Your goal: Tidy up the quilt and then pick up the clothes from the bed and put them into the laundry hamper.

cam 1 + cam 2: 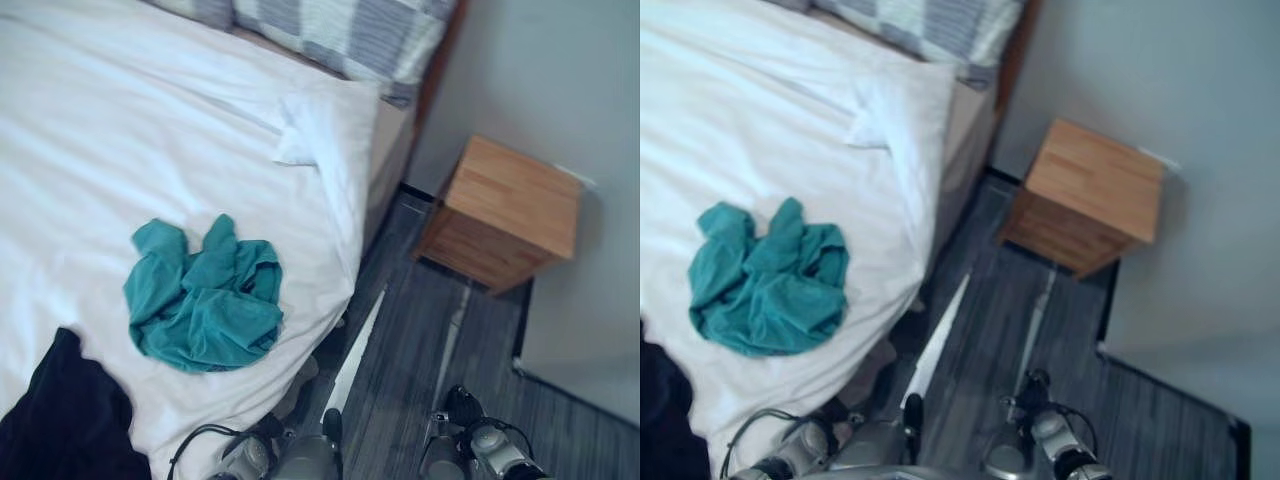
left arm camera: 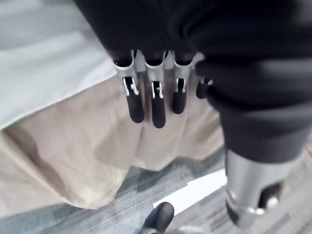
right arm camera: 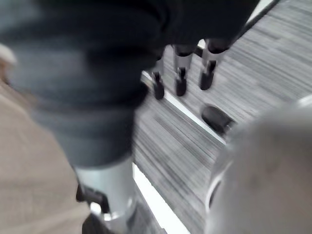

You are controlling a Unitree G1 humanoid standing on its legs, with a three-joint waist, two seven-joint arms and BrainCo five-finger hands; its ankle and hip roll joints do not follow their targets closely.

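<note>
A crumpled teal garment (image 1: 203,297) lies on the white quilt (image 1: 120,130) near the bed's right edge. A black garment (image 1: 65,420) rests on the quilt at the near left corner of the view. One quilt corner (image 1: 300,135) is folded back near the pillow. My left hand (image 2: 155,97) hangs beside the bed's beige side cloth (image 2: 87,146), fingers straight and holding nothing. My right hand (image 3: 181,78) hangs over the grey floor (image 3: 195,146) with relaxed fingers, also holding nothing.
A grey-and-white checked pillow (image 1: 350,35) lies at the head of the bed. A wooden nightstand (image 1: 505,210) stands against the wall to the right. A white strip (image 1: 355,350) runs along the floor between the bed and the nightstand.
</note>
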